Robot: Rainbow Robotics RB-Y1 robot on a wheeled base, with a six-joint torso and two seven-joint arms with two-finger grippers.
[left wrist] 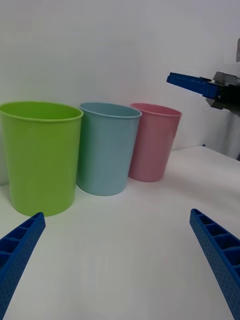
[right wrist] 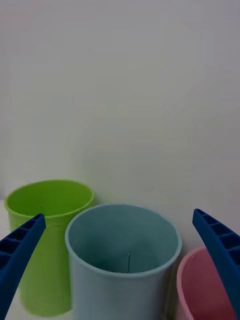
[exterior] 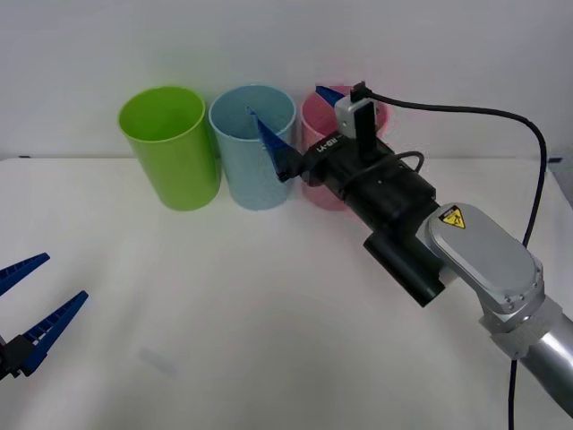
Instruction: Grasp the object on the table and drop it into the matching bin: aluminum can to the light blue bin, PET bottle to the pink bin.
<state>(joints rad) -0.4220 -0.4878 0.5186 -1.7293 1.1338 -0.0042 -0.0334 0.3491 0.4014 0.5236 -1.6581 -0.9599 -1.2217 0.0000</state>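
Lime green bin [exterior: 170, 148], light blue bin [exterior: 254, 148], pink bin [left wrist: 152, 141], all plain; white table [exterior: 269, 322]; blue ribbed fingers [left wrist: 217, 255].

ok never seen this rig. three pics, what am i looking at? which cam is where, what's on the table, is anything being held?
It is a two-armed robot with blue two-finger grippers. The front view looks down at a white table from above the arms. The other two come from cameras on each wrist, with that arm's own fingers at the bottom corners.

Three tall bins stand in a row at the table's far side: lime green bin, light blue bin, pink bin.

The right gripper is open, raised over the light blue and pink bins, holding nothing. The left gripper waits open and empty, held up near the table's near left edge. I see no can on the table.
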